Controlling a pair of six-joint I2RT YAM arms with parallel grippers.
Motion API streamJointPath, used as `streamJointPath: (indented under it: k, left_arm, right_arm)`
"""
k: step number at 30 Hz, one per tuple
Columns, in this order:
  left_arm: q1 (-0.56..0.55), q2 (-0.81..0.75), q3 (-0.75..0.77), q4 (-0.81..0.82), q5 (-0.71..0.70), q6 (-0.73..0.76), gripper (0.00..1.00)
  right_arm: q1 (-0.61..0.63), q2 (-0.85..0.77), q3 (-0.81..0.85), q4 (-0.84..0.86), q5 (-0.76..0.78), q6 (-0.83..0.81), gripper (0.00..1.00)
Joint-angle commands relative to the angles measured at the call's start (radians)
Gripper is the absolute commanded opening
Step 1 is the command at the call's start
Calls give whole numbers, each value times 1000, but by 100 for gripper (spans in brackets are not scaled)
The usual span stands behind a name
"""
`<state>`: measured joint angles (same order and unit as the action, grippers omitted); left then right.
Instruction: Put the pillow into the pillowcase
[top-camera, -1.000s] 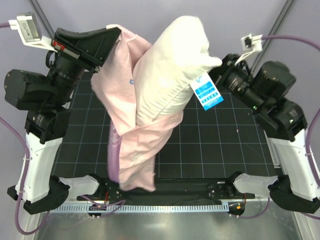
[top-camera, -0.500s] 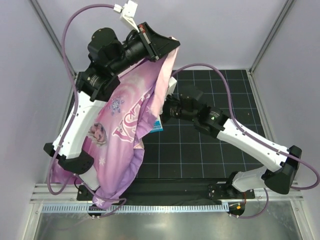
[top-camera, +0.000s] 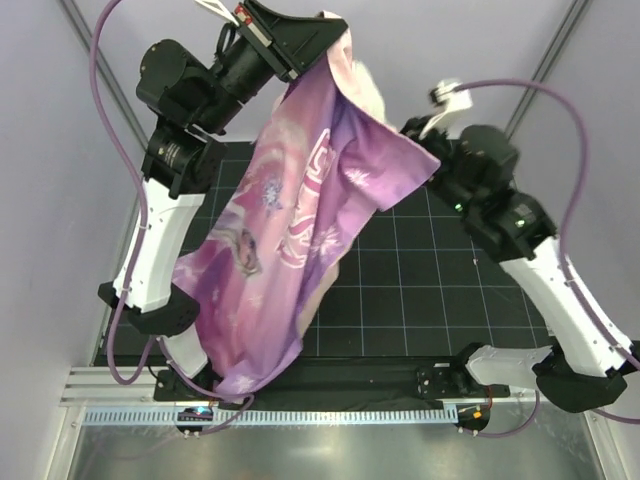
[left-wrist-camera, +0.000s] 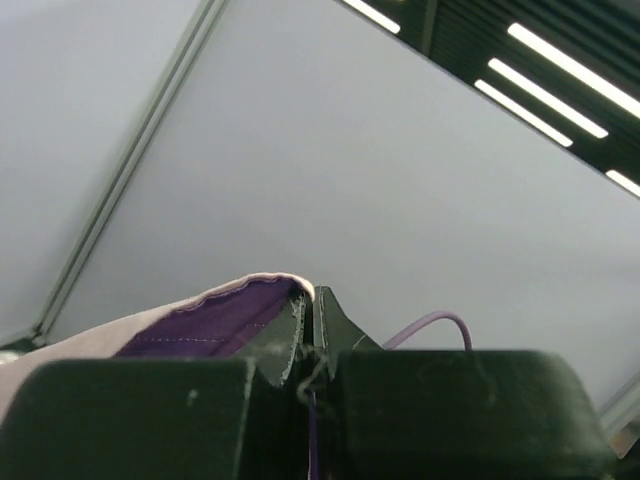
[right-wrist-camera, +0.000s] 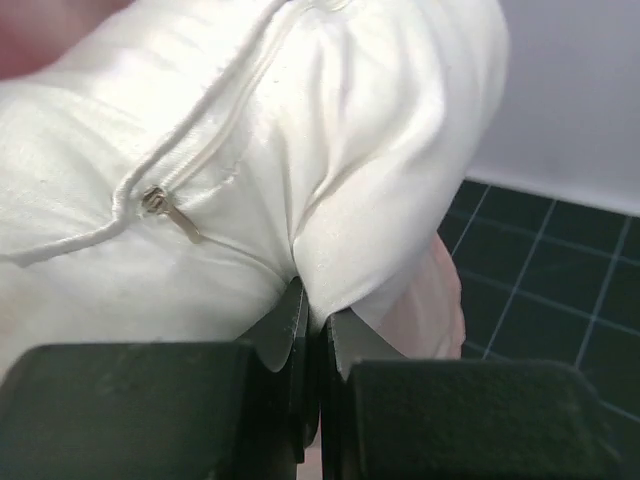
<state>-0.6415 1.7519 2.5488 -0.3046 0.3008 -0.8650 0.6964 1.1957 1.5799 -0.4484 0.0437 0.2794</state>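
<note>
The pink-and-purple pillowcase (top-camera: 290, 220) with the princess print hangs from high at the back down to the near left. My left gripper (top-camera: 335, 25) is shut on its top hem, which shows as a pale pink edge in the left wrist view (left-wrist-camera: 230, 310). The white pillow (right-wrist-camera: 250, 150) is almost wholly covered by the case in the top view; only a pale bit (top-camera: 368, 85) shows at the top. My right gripper (top-camera: 420, 135) is shut on a fold of the pillow next to its zipper (right-wrist-camera: 165, 205), at the case's right corner.
The black gridded mat (top-camera: 430, 290) lies under the hanging fabric. A metal frame post (top-camera: 545, 65) stands at the back right and another (top-camera: 90, 45) at the back left. A ridged rail (top-camera: 330, 415) runs along the near edge.
The left arm has moved the case to the right. The right arm has come down a little with the pillow. The case now spreads wider over the pillow.
</note>
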Motion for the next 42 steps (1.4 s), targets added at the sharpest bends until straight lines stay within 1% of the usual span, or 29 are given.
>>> streamJointPath:
  k: [1,2,4,5,8,9,10,11,13,15,16,18,19,21,22,23,24,25,27,28,31,32,35,36,38,39,40,41,42]
  left_arm:
    - [-4,0,36,240,20,-110,0]
    - [-6,-8,33,277,14,-126,0]
    - [-6,-11,33,300,5,-160,1]
    - [-6,-8,37,356,4,-187,1]
    - [-4,-6,33,380,4,-207,0]
    - [-1,-15,16,378,9,-207,0]
    - [12,-25,-4,378,17,-209,1]
    - [22,-41,-43,395,23,-212,1]
    - [60,-104,-184,423,38,-223,0]
    - [88,-150,-278,420,64,-188,0]
    - [109,-204,-377,404,69,-168,0]
    - [131,-250,-473,345,87,-105,0]
    - [164,-294,-564,335,101,-91,0]
    - [190,-350,-669,320,112,-45,1]
    - [201,-411,-759,261,103,-19,0]
    - [207,-442,-804,224,80,13,0]
    - [209,-474,-849,184,10,50,1]
    - [207,-541,-946,98,-29,94,0]
    - [207,-601,-1047,29,-95,133,1]
    - [206,-652,-1135,-34,-153,161,0]
    - [207,-724,-1286,-77,-236,185,1]
    - [207,-747,-1377,-85,-256,188,0]
    - [207,-821,-1479,-114,-322,173,0]
    - [207,-860,-1539,-120,-325,166,1]
    - [207,-902,-1597,-122,-306,144,0]
    - [207,-945,-1662,-117,-304,123,0]
    - [207,-963,-1697,-105,-270,107,0]
    - [206,-980,-1738,-87,-250,97,0]
    - [206,-1006,-1804,-49,-212,78,1]
  right_arm:
    - [-87,-32,274,1,99,-51,4]
    - [-110,-19,379,-24,108,-78,4]
    - [-120,-5,475,-68,116,-109,4]
    - [-123,16,564,-82,110,-135,4]
    - [-124,83,717,-137,12,-149,4]
    - [-123,100,736,-154,-16,-149,4]
    - [-124,111,738,-161,-92,-149,4]
    - [-123,119,726,-165,-122,-144,4]
    - [-123,133,677,-168,-183,-137,4]
    - [-124,143,565,-167,-267,-132,4]
    - [-123,143,472,-167,-277,-128,4]
    - [-121,133,344,-135,-298,-117,4]
    - [-121,113,206,-119,-298,-108,4]
    - [-118,101,73,-70,-312,-71,4]
    - [-112,107,-25,-64,-315,-66,4]
    - [-91,113,-64,-64,-314,-63,4]
    - [-75,119,-101,-59,-303,-62,4]
    - [-42,131,-165,-50,-294,-60,4]
    - [-3,140,-220,-12,-281,-60,4]
    - [33,149,-265,14,-281,-54,4]
    - [95,157,-322,57,-277,-45,4]
    - [116,168,-328,71,-275,-39,4]
    - [179,183,-337,70,-275,-37,4]
    - [204,185,-337,62,-269,-34,4]
    - [221,186,-353,44,-262,-31,10]
    - [235,183,-357,33,-254,-23,15]
    - [239,177,-374,27,-245,-17,37]
    - [242,168,-386,28,-228,-10,48]
    - [245,136,-399,37,-225,9,56]
